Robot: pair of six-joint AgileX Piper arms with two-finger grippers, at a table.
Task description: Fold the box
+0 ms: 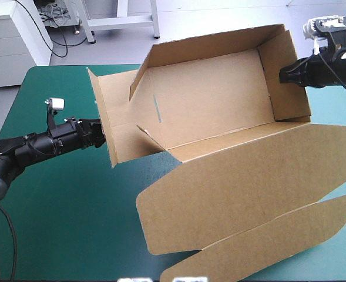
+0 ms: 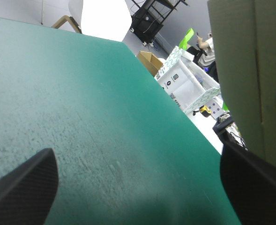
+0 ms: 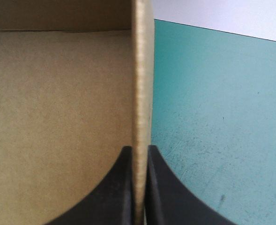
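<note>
The brown box (image 1: 219,100) stands as an open tray with its walls raised, and its lid (image 1: 249,188) lies flat toward the table's front. My right gripper (image 1: 283,75) is shut on the top edge of the tray's right wall. In the right wrist view the wall (image 3: 142,93) runs edge-on between the fingers (image 3: 121,187). My left gripper (image 1: 101,133) is at the outer face of the left end wall (image 1: 105,111). In the left wrist view it (image 2: 138,187) stands open, with the brown board (image 2: 250,70) beside one finger (image 2: 255,187) and nothing between the two.
The lid's long tuck flap (image 1: 266,247) reaches close to the table's front and right edges. Bare teal-green cover (image 1: 61,200) lies under and in front of the left arm. The tray's far wall (image 1: 214,41) stands over the table's far edge.
</note>
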